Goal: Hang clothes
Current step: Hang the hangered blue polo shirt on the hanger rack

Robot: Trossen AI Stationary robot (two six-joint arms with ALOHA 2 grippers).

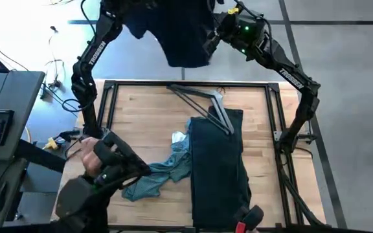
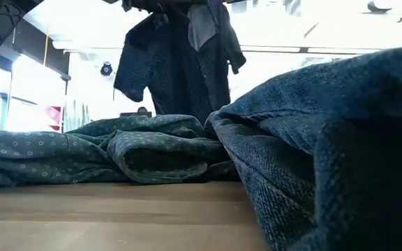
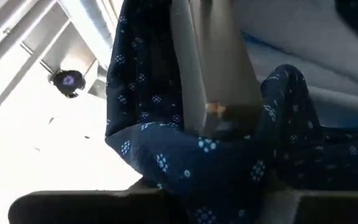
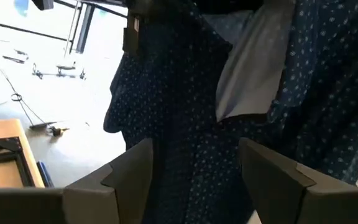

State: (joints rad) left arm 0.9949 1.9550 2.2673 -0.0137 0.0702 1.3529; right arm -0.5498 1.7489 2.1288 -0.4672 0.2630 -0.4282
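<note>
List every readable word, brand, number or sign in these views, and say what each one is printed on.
"TROSSEN": white letters on the left arm, high view.
"TROSSEN": white letters on the right arm, high view, partly legible.
A small tag on the navy dotted shirt: too blurred to read.
Nothing else is legible.

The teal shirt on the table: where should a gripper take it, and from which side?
Probably the bunched ridge of the teal shirt near its middle, coming straight down from above. It lies crumpled on the table, so raised folds offer something to pinch. Its right edge meets the black trousers, so pinch left of that to avoid catching both.
</note>
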